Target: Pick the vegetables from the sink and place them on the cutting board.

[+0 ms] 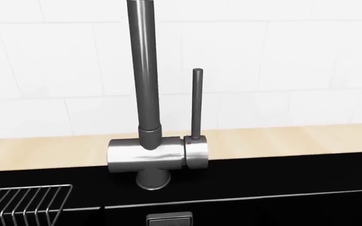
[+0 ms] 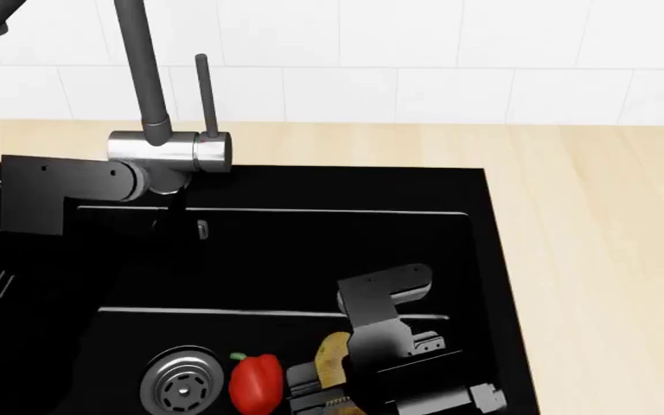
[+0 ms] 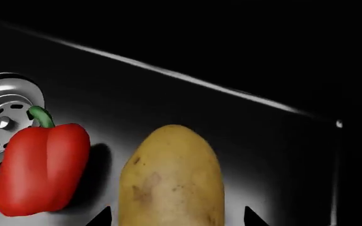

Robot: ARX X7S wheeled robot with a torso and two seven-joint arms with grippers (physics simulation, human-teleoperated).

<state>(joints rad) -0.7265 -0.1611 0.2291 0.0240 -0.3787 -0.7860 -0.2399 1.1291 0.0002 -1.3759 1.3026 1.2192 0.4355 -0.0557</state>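
The tan potato (image 3: pixel 171 179) lies on the floor of the black sink (image 2: pixel 309 251), with the red bell pepper (image 3: pixel 43 169) beside it near the steel drain (image 3: pixel 2 120). My right gripper (image 3: pixel 176 217) is open down in the basin, with one dark fingertip on each side of the potato and a gap at both. In the head view the gripper (image 2: pixel 315 389) sits at the potato (image 2: pixel 332 356), right of the pepper (image 2: pixel 253 383). My left arm (image 2: pixel 49 194) hovers by the grey faucet (image 2: pixel 170 151); its fingers do not show. The cutting board is out of view.
A wire rack (image 1: pixel 24 202) hangs at the sink's left end. The faucet's spout and lever (image 1: pixel 197 103) stand close in front of the left wrist. Light wood counter (image 2: pixel 597 242) runs right of the sink, with white tiled wall behind.
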